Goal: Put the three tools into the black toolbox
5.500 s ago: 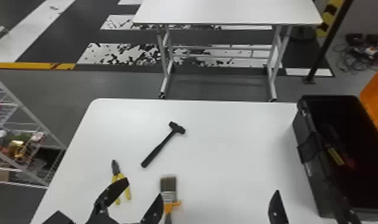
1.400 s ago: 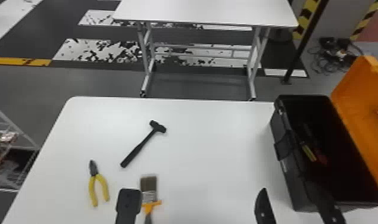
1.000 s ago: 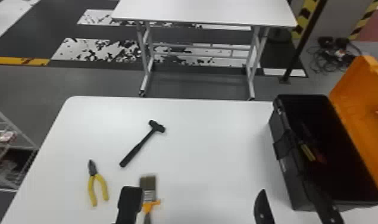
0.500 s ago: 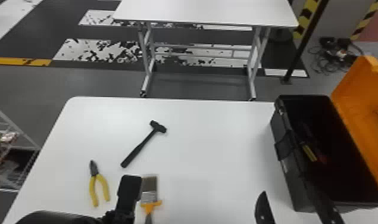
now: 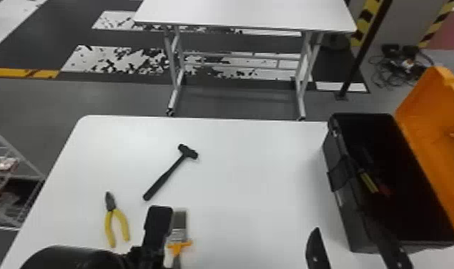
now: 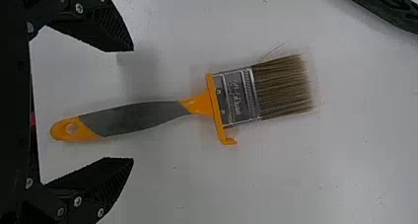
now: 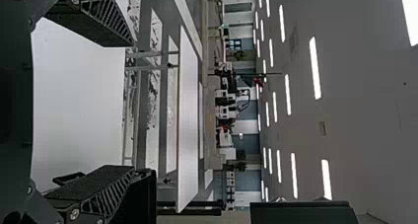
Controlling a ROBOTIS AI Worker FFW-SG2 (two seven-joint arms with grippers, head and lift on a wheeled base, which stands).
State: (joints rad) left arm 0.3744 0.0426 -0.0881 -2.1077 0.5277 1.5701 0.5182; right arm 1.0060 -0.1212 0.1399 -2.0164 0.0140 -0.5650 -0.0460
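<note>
On the white surface (image 5: 243, 171), below the left gripper (image 6: 133, 104) with fingers spread, the right gripper (image 7: 133, 106) open too, the paintbrush (image 6: 235, 96) lies near the pliers (image 5: 109, 202) and hammer (image 5: 165, 176), likely light, soft only at its bristles (image 6: 283, 88), best gripped mid-handle.

From where I'm standing, the surface (image 5: 251, 193) is plain white, and the hammer (image 5: 167, 177) is black all over. The pliers (image 5: 109, 204) have bright yellow handles and a dark grey head. The brush (image 6: 140, 119) mixes orange and grey on its handle, with silvery metal and brown bristles. The toolbox (image 5: 338, 214) is black, its lid (image 5: 431, 143) vivid orange. The grey floor (image 5: 122, 100) carries white bands blotched with black, plus a yellow stripe.
</note>
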